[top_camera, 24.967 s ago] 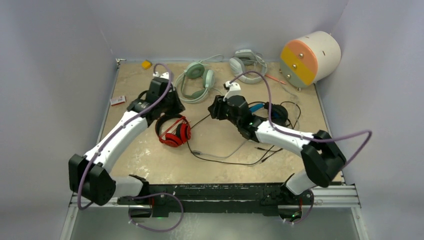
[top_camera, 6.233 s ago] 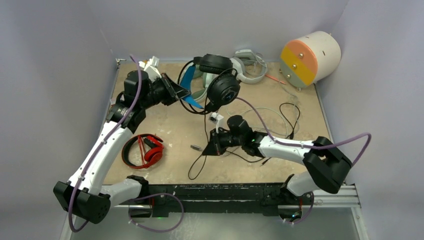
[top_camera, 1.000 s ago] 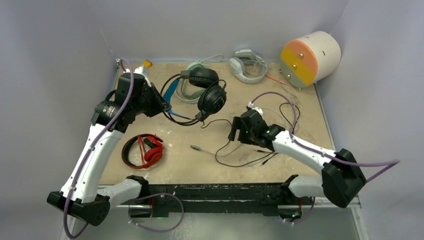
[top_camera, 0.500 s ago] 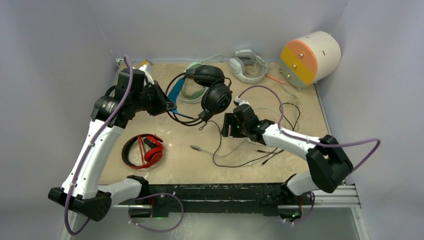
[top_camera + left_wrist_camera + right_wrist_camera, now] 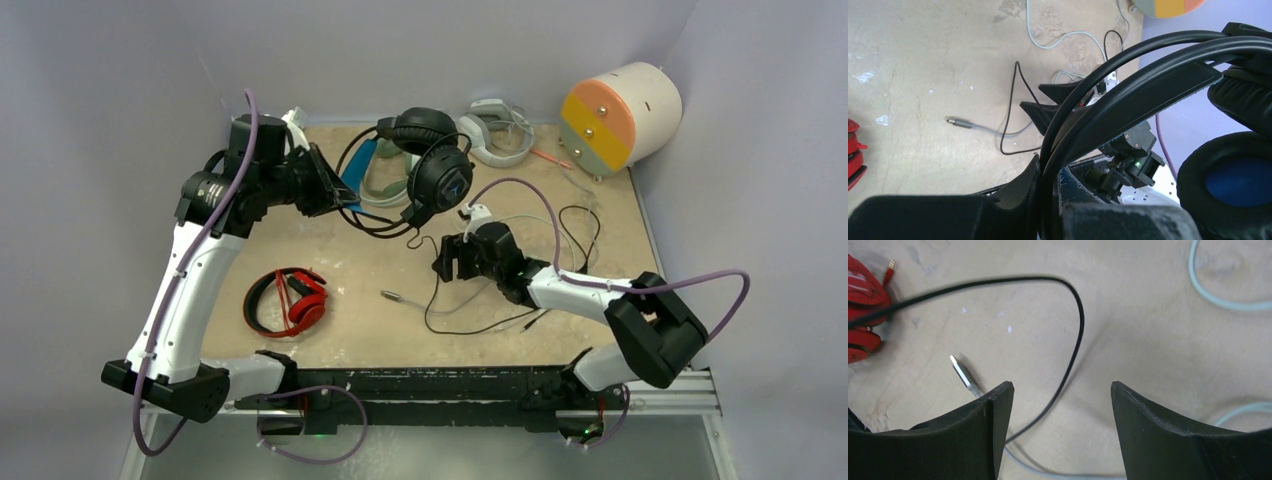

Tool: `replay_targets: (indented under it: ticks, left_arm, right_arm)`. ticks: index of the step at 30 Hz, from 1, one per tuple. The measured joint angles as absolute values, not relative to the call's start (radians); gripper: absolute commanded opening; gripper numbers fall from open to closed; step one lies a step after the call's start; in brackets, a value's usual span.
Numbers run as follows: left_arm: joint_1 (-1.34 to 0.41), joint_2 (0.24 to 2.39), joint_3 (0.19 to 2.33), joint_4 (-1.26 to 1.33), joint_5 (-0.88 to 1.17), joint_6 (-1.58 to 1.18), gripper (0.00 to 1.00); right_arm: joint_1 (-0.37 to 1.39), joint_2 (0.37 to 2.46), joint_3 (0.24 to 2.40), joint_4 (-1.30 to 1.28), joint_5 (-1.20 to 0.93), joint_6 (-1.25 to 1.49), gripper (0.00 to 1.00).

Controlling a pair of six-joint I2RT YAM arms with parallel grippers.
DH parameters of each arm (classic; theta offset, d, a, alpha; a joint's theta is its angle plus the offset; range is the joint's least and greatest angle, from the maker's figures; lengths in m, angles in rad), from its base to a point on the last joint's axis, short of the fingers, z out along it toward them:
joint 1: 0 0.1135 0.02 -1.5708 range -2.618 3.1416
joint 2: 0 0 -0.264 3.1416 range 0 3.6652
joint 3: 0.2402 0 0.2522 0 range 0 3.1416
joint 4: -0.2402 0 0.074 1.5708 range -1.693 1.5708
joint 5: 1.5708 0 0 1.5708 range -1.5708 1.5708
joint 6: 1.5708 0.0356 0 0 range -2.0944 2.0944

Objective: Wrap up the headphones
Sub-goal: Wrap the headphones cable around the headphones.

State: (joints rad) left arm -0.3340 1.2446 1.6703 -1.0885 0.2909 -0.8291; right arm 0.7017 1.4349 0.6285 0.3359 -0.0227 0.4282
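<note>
My left gripper (image 5: 335, 192) is shut on the headband of the black headset with blue ear cups (image 5: 432, 165) and holds it up above the back of the table. In the left wrist view the headband (image 5: 1128, 95) runs between my jaws (image 5: 1052, 187), with a blue-lined ear cup (image 5: 1243, 181) at the right. Its black cable (image 5: 436, 290) hangs down to a loop on the table. My right gripper (image 5: 441, 262) is open and empty just over that cable (image 5: 1075, 340), jaws (image 5: 1060, 386) either side of it. The red-and-black headset (image 5: 290, 302) lies front left. The mint-green headset (image 5: 385, 182) lies partly hidden behind the black one.
A grey-white headset (image 5: 495, 130) and an orange-and-yellow-faced cylinder (image 5: 620, 115) sit at the back right. A grey plug (image 5: 392, 296) on a pale cable lies mid-table, also in the right wrist view (image 5: 960, 372). More thin cables tangle at the right (image 5: 575, 225).
My left arm has lifted the black headset higher and slightly back. My right gripper has moved down toward the hanging black cable, still open.
</note>
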Motion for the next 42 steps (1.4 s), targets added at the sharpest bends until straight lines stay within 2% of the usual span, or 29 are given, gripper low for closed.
replay_targets:
  ticks: [6,11,15,18,21,25,36,42]
  left_arm:
    - [-0.334,1.253,1.706,-1.128,0.329,-0.841,0.0]
    - [-0.334,1.27,1.768,-1.15,0.351,-0.854,0.0]
    - [-0.334,1.271,1.784,-1.156,0.38,-0.855,0.0]
    - [-0.334,1.271,1.785,-1.166,0.408,-0.855,0.0]
    - [-0.334,1.271,1.785,-1.173,0.428,-0.855,0.0]
    - [-0.334,1.268,1.785,-1.174,0.448,-0.854,0.0]
    - [-0.334,1.242,1.747,-1.167,0.531,-0.778,0.0]
    - [-0.334,1.189,1.634,-1.142,0.591,-0.666,0.0]
  right_arm:
    - [0.739,1.49,0.622,0.556,-0.011,0.341,0.74]
    - [0.777,1.623,0.623,0.701,0.01,0.287,0.71]
    - [0.778,1.716,0.647,0.743,0.033,0.267,0.59]
    - [0.778,1.755,0.682,0.765,0.029,0.264,0.55]
    - [0.778,1.763,0.703,0.803,-0.012,0.268,0.44]
    - [0.778,1.762,0.709,0.857,-0.076,0.275,0.0]
    - [0.769,1.599,0.66,0.755,-0.128,0.358,0.0]
    - [0.624,1.55,0.69,0.559,-0.231,0.458,0.0]
